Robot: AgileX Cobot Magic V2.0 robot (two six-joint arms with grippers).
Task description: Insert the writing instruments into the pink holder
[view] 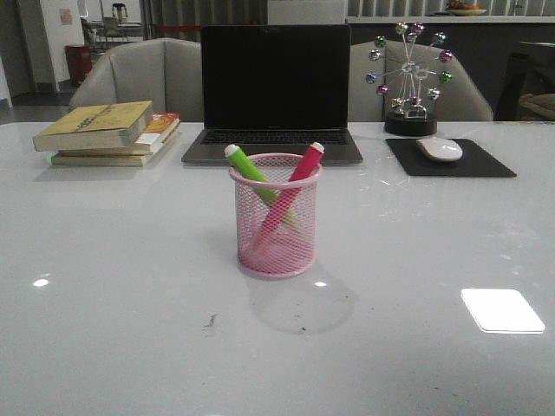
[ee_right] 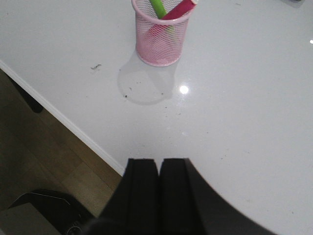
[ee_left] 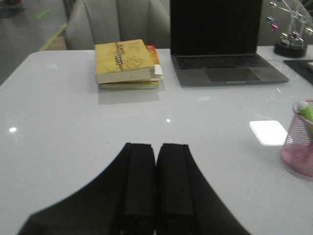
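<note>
The pink wire-mesh holder (view: 277, 227) stands upright at the table's middle. Inside it lean the lime green marker (view: 248, 165) and the magenta marker (view: 303, 163), crossed, white ends up above the rim. The right wrist view shows the holder (ee_right: 160, 36) with both markers in it, well away from my right gripper (ee_right: 159, 161), which is shut and empty over the table's near edge. In the left wrist view the holder (ee_left: 299, 142) sits at the frame's edge, apart from my left gripper (ee_left: 156, 146), shut on nothing. Neither gripper appears in the front view.
A stack of books (view: 108, 132) lies at the back left, an open laptop (view: 274, 91) behind the holder. A white mouse (view: 440, 149) rests on a black pad (view: 451, 159) at the back right, by a ball ornament (view: 409, 78). The table edge (ee_right: 63, 120) drops to floor.
</note>
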